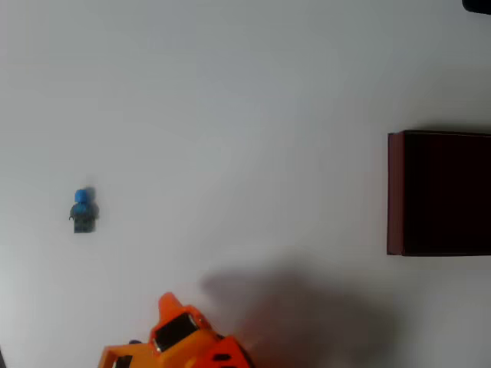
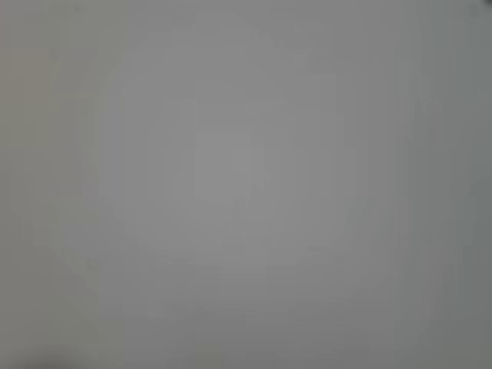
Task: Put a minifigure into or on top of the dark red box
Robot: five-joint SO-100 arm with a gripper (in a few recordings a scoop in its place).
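Scene: an overhead view looks straight down on a plain white surface (image 1: 230, 115) with two small things and part of an orange robot arm.
Minifigure: the minifigure (image 1: 83, 209) lies at the far left of the overhead view, about halfway down, alone on the bare surface. Its bright blue head points toward the top of the picture and its dark grey body toward the bottom, so its long axis runs up and down.
Dark red box: the dark red box (image 1: 395, 192) sits at the right edge, partly cut off, with thin red walls and a nearly black inside. It is well apart from the minifigure, with the width of the surface between them.
Arm: the orange arm (image 1: 180, 337) enters from the bottom edge, left of centre, with a soft shadow spreading to its right.
Pincer: the tip of the arm shows as an orange point, but whether the fingers are apart or together cannot be told, and nothing appears to be held.
Key relation: from the arm, the minifigure lies up and to the left, nearer than the box, which lies up and far to the right.
Obstacles: nothing stands between the arm and the minifigure, or between the minifigure and the box.
Wrist view: a blurred, even grey field with no detail to read.
Judged stage: the pick has not yet begun.
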